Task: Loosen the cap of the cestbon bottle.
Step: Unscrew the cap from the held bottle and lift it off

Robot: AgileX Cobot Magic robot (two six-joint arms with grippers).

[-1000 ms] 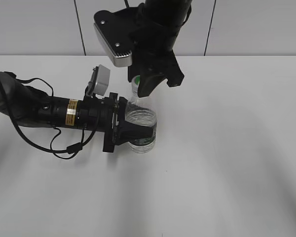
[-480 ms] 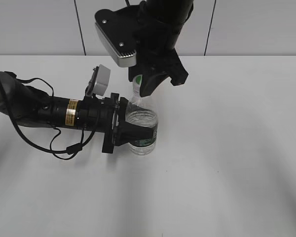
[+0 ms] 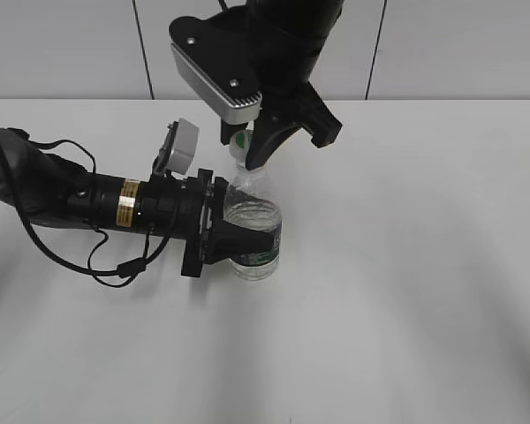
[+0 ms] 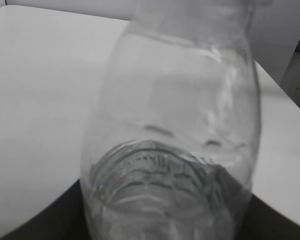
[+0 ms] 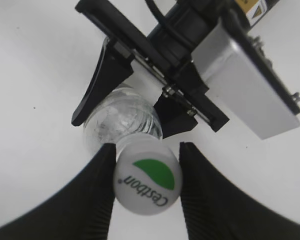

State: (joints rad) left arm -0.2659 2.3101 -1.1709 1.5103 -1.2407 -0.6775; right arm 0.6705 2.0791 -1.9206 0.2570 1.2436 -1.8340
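The cestbon bottle (image 3: pixel 253 231) stood upright on the white bench (image 3: pixel 406 291), slightly left of centre in the exterior view. The left end effector (image 3: pixel 240 240) reached in horizontally from 9 o'clock and was closed around the bottle's lower body at the dark green label band. The right end effector (image 3: pixel 274 146) came down from 12 o'clock over the bottle's top. From the exterior view the cap (image 3: pixel 241 141) was partly hidden behind the right arm's dark fingers, with much of its white and green showing, so contact could not be judged there. The right wrist view resolved this: looking straight down, the white cap (image 5: pixel 148 175) with its green patch and "Cestbon" lettering sat between the two dark fingers (image 5: pixel 92 197), which pressed against it at 9 and 3 o'clock, gripping it. The same view showed the left end effector's (image 5: pixel 125 112) black fingers around the clear bottle (image 5: pixel 122 120) at 12 o'clock from the cap. The left wrist view showed only the bottle's (image 4: pixel 170 150) clear ribbed wall, close up and blurred; the cap lay outside that frame.
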